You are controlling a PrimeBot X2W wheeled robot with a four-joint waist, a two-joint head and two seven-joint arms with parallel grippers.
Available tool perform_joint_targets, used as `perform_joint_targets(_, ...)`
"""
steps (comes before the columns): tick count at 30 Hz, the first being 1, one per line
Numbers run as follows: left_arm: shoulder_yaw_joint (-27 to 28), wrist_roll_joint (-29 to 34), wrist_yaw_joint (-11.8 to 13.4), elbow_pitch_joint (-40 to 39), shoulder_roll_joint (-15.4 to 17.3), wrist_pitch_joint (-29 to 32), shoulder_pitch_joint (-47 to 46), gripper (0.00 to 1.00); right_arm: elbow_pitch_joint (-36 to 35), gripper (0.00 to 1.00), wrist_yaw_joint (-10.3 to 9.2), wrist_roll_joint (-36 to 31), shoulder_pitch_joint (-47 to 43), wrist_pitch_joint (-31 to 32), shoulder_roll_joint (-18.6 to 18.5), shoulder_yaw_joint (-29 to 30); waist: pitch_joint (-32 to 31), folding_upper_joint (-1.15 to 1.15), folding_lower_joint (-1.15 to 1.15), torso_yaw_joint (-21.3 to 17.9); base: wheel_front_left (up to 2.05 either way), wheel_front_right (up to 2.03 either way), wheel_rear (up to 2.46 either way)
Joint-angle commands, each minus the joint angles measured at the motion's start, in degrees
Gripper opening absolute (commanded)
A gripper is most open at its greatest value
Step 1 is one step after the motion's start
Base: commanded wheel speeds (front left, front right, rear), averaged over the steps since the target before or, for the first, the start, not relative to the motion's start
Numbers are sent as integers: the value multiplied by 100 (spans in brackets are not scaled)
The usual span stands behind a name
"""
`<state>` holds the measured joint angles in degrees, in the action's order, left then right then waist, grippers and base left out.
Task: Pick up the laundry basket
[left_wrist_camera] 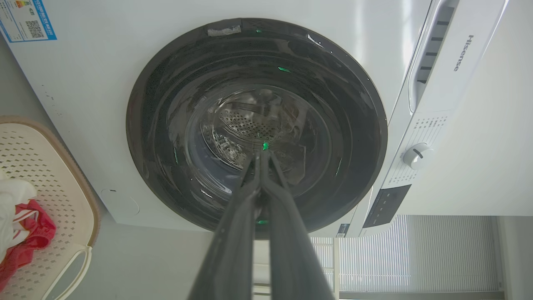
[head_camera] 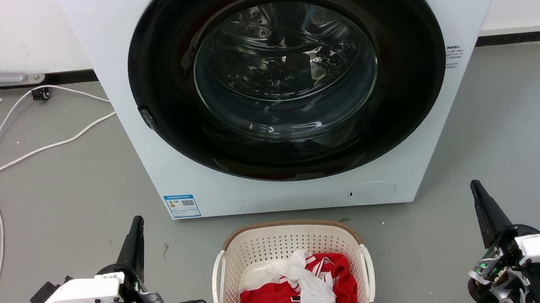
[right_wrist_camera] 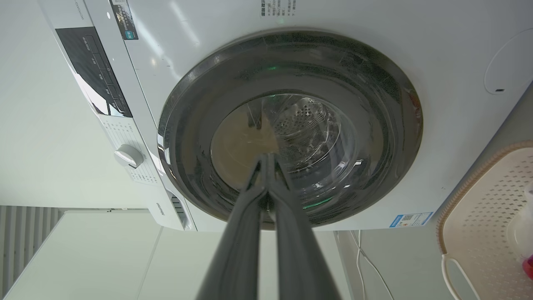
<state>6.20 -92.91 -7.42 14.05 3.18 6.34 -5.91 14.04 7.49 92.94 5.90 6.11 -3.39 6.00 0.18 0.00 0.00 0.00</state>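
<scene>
Both empty and pinched shut: left tool (head_camera: pixel 137 223), two long dark fingers tip to tip, and right tool (head_camera: pixel 476 188) the same. First risk is mine: going in shut, I'd shove instead of grip, so the fingers need to open before contact. The cream-white perforated plastic laundry basket (head_camera: pixel 284 225), brown woven-look rim, sits on the grey floor (head_camera: pixel 64 204) between my tools, well apart from each. The thin white loop handles, left handle (head_camera: pixel 217 279) and right handle (head_camera: pixel 369 270), look like small targets. If one side catches and the other misses, the basket will likely tilt and spill the red-and-white garment (head_camera: pixel 303 289). It looks light, so on smooth floor a side nudge would probably slide it. The far rim is just in front of the boxy white front-loading washing machine (head_camera: pixel 120 109), and a forward swing on lift could knock the panel or the dark round glass door (head_camera: pixel 288 74). The thin white cable (head_camera: pixel 37 149) lies far left, well apart from my arm, so I rate snag risk low. Pose: both arms low, one each side, white wrist housings at the bottom corners of the head view. The fingers point up and forward, toed slightly inward. Both wrist views face the door, with the basket at their edge, so neither tool is lined up on a handle yet.
</scene>
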Motion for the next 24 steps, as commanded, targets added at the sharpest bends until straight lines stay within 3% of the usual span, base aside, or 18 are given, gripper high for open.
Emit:
perform_joint_targets(1,19,41,-21,7,-10,4,-57,0,5,0,0,-20,55,20,20,9,0,0,0,0,0,0,0)
perform_joint_targets(24,31,43,-21,8,-16,17,-59,0,6,0,0,-37,57,30,33,26,0,0,0,0,0,0,0)
